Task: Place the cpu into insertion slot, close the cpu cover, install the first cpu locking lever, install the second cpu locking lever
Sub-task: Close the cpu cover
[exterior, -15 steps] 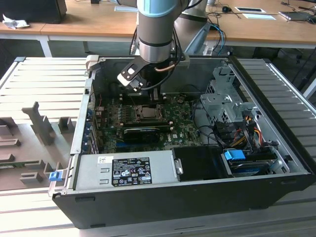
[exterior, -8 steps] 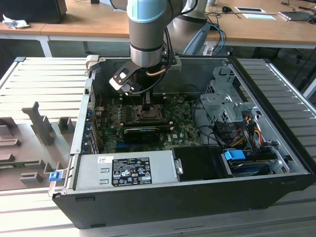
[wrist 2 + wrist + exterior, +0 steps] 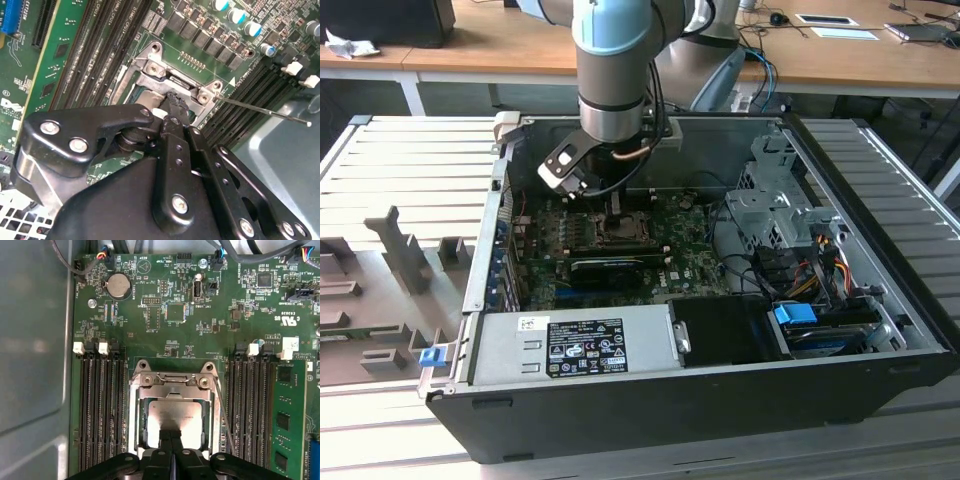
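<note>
An open computer case [image 3: 720,395] is seen on a grey slatted tabletop [image 3: 410,160] in the exterior view, with the arm [image 3: 610,60] reaching down into it over the green circuit board [image 3: 200,310].

The jaws are brought down over the insertion slot [image 3: 623,230]. In the first wrist view they are drawn fully together, and nothing is seen held between them. Their tips are placed at the edge of the cpu [image 3: 175,417], though whether they touch it cannot be told.

The cpu is seated in the insertion slot, and its pale silvery face is shown through the window of the cpu cover [image 3: 172,386]. The cover appears to be laid down over it, framing the chip on all visible sides.

A thin metal rod [image 3: 265,111] is seen reaching out from one corner of the slot, above the long black memory slots [image 3: 102,405]. A round coin battery [image 3: 119,286] is set further along the board.
</note>
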You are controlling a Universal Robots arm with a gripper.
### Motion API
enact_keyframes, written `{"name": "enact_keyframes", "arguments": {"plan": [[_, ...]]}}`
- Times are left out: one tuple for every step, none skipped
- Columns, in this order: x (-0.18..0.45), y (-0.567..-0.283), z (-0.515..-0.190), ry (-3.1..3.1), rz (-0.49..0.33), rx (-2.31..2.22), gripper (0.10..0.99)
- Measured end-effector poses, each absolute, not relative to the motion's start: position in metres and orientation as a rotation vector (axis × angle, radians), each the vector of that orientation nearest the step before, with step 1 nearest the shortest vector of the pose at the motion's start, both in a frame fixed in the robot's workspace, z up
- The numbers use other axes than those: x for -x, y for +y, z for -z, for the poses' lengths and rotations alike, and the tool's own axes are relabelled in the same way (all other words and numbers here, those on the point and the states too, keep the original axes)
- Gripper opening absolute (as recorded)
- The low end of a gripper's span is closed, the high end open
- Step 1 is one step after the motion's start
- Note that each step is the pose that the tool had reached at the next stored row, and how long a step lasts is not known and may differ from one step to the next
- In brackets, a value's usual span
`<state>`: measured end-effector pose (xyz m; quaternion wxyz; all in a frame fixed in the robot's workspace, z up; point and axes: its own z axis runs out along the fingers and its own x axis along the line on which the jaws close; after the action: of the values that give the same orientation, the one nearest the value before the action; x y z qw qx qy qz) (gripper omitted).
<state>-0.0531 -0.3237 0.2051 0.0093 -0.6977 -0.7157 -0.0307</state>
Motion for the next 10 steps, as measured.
{"name": "enact_keyframes", "arguments": {"plan": [[0.053,-0.324,-0.207,-2.235,0.097,2.179,0.106],[0.053,-0.324,-0.21,-2.235,0.097,2.179,0.106],[0.053,-0.324,-0.211,-2.235,0.096,2.179,0.106],[0.053,-0.324,-0.211,-2.235,0.097,2.179,0.106],[0.052,-0.324,-0.211,-2.235,0.097,2.179,0.106],[0.051,-0.324,-0.211,-2.235,0.096,2.179,0.106],[0.049,-0.324,-0.211,-2.235,0.096,2.179,0.106],[0.046,-0.324,-0.211,-2.235,0.096,2.179,0.106],[0.045,-0.324,-0.211,-2.235,0.096,2.179,0.106],[0.042,-0.324,-0.211,-2.235,0.096,2.179,0.106]]}}
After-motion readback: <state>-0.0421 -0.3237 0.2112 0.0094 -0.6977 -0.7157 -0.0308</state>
